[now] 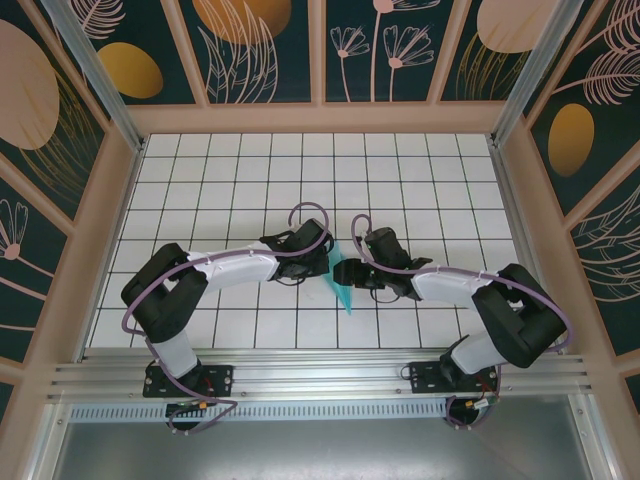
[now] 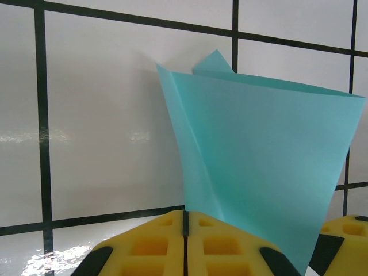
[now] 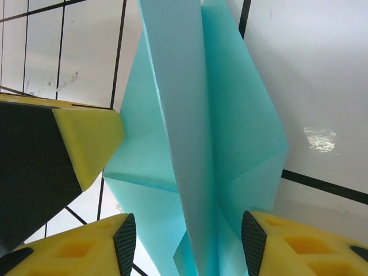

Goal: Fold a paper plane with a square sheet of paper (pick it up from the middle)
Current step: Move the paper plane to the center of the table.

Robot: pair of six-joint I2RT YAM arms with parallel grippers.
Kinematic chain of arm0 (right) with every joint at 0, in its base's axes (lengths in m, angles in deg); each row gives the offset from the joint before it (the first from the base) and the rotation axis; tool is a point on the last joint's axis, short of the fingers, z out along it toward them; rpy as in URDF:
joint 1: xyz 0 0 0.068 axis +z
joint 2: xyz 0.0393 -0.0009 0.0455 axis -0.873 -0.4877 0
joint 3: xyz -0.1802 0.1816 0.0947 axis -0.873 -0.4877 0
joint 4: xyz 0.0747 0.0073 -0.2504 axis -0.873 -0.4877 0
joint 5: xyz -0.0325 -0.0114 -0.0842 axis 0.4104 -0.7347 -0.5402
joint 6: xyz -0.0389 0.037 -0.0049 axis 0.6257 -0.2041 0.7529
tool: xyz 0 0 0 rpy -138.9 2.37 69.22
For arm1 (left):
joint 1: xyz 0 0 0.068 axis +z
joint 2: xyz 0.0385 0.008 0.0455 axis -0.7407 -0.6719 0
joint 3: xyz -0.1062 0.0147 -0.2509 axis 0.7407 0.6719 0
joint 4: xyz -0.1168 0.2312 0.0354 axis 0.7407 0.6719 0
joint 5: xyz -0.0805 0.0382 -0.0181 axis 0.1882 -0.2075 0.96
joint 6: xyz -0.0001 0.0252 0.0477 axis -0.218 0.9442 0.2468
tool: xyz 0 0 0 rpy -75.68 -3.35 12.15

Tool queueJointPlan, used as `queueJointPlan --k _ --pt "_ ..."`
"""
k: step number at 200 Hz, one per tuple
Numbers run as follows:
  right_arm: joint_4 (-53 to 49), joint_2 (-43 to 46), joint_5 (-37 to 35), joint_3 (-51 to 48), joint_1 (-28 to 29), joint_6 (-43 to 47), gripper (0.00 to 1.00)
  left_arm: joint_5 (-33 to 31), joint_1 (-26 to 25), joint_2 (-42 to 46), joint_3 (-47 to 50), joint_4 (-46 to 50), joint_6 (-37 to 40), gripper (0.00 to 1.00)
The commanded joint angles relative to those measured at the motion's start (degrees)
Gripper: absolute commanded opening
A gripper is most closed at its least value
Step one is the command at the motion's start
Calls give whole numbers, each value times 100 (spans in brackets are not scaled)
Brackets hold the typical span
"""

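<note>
On the white grid-tiled worktop (image 1: pixel 200 170), midway between its side edges and somewhat nearer the near edge, the light cyan, partly folded paper sheet (image 1: pixel 345 285) is held up on edge between my arms. My left pincer (image 2: pixel 185 224) is clamped tight on its lower fold. My right pincer (image 3: pixel 188 244) stands half spread, one finger on either side of the sheet.

Black joints (image 1: pixel 165 295), white-wrapped links (image 1: pixel 235 268) and purple cables (image 1: pixel 308 207) are seen on both arms (image 1: pixel 455 285); the left tool (image 2: pixel 185 221) and right tool (image 3: pixel 188 236) are padded yellow.
</note>
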Motion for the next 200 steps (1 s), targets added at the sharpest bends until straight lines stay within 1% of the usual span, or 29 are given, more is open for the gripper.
queueJointPlan --k 1,36,61,99,119,132,161,200 --pt "-74 66 -104 93 67 29 55 54 -12 89 8 -93 105 9" --pt "-113 197 -319 154 62 61 55 59 -16 72 -7 -84 123 9" --pt "-134 128 -395 231 58 82 55 67 -10 47 -10 -85 123 10" --pt "-126 -34 -361 296 63 82 55 77 -16 36 -8 -80 133 10" --pt "-86 -89 -132 269 67 108 55 50 -15 61 -8 -65 142 9" --pt "-144 -121 -139 254 89 100 54 45 -14 62 -16 -58 145 9" --pt "-149 -114 -115 151 120 56 53 58 -17 38 -26 -74 140 10" --pt "-265 -95 -163 111 172 29 47 64 -12 37 -37 -75 151 10"
